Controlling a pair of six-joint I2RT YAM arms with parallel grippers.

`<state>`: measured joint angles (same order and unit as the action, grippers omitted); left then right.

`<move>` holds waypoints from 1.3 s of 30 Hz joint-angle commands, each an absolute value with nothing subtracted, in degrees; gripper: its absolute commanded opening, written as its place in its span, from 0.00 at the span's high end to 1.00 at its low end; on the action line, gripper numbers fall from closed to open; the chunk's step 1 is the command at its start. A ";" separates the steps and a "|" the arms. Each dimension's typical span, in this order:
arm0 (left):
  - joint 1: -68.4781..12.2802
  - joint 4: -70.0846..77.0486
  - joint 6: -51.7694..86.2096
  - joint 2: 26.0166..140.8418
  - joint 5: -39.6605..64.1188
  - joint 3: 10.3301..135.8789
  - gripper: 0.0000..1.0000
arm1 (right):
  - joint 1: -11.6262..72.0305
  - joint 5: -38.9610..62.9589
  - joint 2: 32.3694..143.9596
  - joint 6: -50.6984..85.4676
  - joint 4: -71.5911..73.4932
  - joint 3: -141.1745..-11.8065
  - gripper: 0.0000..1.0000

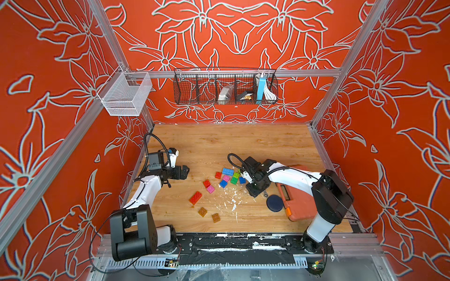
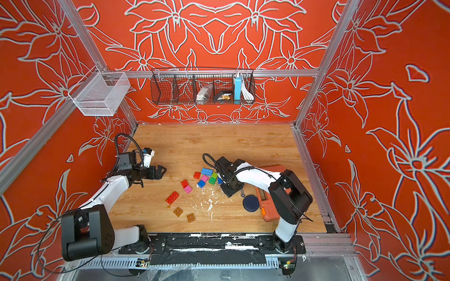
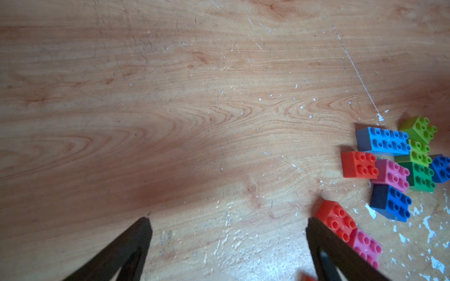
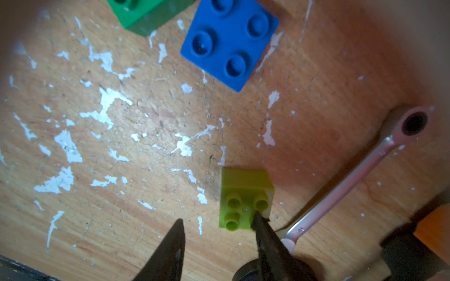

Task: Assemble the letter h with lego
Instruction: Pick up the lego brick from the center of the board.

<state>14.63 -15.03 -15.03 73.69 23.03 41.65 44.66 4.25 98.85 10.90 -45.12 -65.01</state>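
Lego bricks [image 1: 229, 177] of chunky coloured plastic cluster at the centre of the wooden table [image 1: 231, 143]. The right gripper [image 4: 218, 220], jaws apart, has one tip over a stray lime square brick [image 4: 246, 192], seemingly aligning to grasp. The left gripper [image 3: 227, 221] hovers wide open.

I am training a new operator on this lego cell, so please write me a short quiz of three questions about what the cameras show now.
1. True or false: the left gripper holds a brick.
2. Which tool lies beside the lime brick in the right wrist view? A) wrench B) hammer C) scissors
3. How many square amber-brown bricks lie on the table?
Key: 1 false, its jaws stand open and empty; 2 A; 3 two.
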 commanded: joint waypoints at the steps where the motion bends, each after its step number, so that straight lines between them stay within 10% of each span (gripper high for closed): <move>1: 14.85 -16.27 -16.08 73.66 23.64 42.49 0.00 | 44.76 1.69 100.90 11.47 -45.24 -65.38 0.51; 29: 14.77 -16.72 -16.94 72.08 24.39 41.54 0.00 | 41.67 -2.14 97.98 9.17 -46.27 -65.93 0.39; 39: 14.79 -17.65 -17.43 72.18 24.92 41.74 0.01 | 41.66 0.40 102.92 9.64 -45.13 -67.50 0.55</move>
